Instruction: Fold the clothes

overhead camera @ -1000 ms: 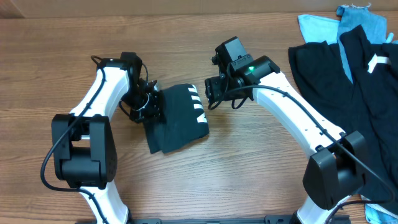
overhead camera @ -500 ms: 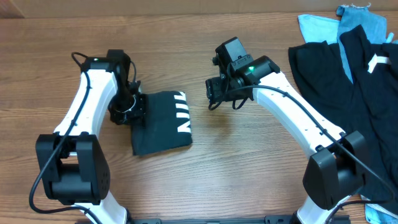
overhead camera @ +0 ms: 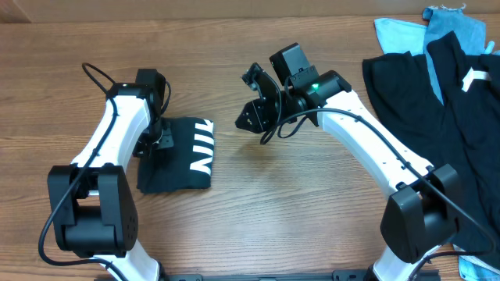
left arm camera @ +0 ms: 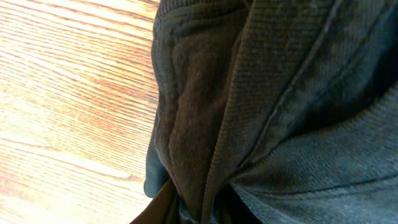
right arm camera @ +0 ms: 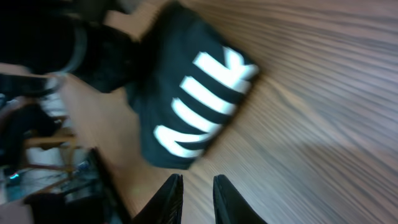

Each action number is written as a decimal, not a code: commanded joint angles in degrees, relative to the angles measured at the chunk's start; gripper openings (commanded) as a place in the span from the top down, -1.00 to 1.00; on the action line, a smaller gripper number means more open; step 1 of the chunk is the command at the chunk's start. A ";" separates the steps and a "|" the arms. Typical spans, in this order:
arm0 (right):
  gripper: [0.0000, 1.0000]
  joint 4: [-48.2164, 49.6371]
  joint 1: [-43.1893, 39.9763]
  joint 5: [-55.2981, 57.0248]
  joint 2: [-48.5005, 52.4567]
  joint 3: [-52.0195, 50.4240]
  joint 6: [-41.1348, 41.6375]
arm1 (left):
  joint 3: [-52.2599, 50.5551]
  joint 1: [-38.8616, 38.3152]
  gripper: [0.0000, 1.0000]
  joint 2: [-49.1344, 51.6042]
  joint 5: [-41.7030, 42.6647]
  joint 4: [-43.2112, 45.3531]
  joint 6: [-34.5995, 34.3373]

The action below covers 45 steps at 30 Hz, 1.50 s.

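Note:
A folded black T-shirt (overhead camera: 183,160) with white NIKE lettering lies on the wooden table at the left. My left gripper (overhead camera: 154,142) sits at its left edge. In the left wrist view its jaws pinch a bunched fold of the dark cloth (left arm camera: 261,93) at my left gripper (left arm camera: 196,211). My right gripper (overhead camera: 248,119) hangs above the table to the right of the shirt, apart from it. In the right wrist view my right gripper (right arm camera: 198,186) has its fingers nearly together with only a thin gap and nothing between them. The lettered shirt (right arm camera: 186,106) lies beyond them.
A pile of unfolded black garments (overhead camera: 437,86) spreads over the table's right side, with light blue pieces (overhead camera: 398,33) at the back right corner. Bare wood (overhead camera: 312,203) lies between the arms and the front edge.
My left arm has dragged the folded shirt leftward. My right gripper has swung left and tilted, and its jaws have narrowed from wide open.

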 commanded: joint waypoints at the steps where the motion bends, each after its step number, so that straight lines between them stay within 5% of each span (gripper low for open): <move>1: 0.59 3.69 1.77 -7.06 0.35 -0.07 1.99 | -0.17 0.24 0.63 -1.16 -2.51 0.20 -1.22; 19: 0.60 28.70 8.96 -11.19 24.52 -0.07 13.42 | -0.17 0.24 0.62 -1.16 -2.51 -0.94 -1.20; 21: 0.60 28.41 8.94 -9.05 27.45 -0.07 13.79 | -0.17 0.26 0.36 -1.16 -3.26 -2.93 -1.11; 26: 0.58 27.87 8.52 -8.15 29.92 -0.07 13.81 | -0.17 0.31 0.31 -1.16 -6.12 -3.19 -2.43; 28: 0.53 26.84 8.55 -8.28 29.92 -0.07 13.81 | -0.17 0.31 0.27 -1.16 -7.34 -1.51 -2.47; 30: 0.16 26.14 8.37 -14.45 29.81 -0.04 13.55 | -0.17 0.28 0.27 -1.16 -8.50 0.66 -2.47; 33: 0.04 24.11 7.19 -22.80 23.45 0.00 11.08 | -0.17 0.31 0.24 -1.16 -8.48 4.00 -2.47; 38: 0.01 16.68 3.23 -12.70 7.74 0.00 10.73 | 0.22 1.07 0.06 -1.18 -8.39 8.20 -3.41; 40: 0.01 11.50 0.37 -7.82 3.48 0.00 9.20 | 3.19 1.66 -0.15 -1.29 -4.11 7.52 -1.46; 45: 0.02 -5.57 -9.22 9.29 0.07 0.00 7.61 | 11.63 1.73 -0.19 -3.89 19.52 7.06 10.82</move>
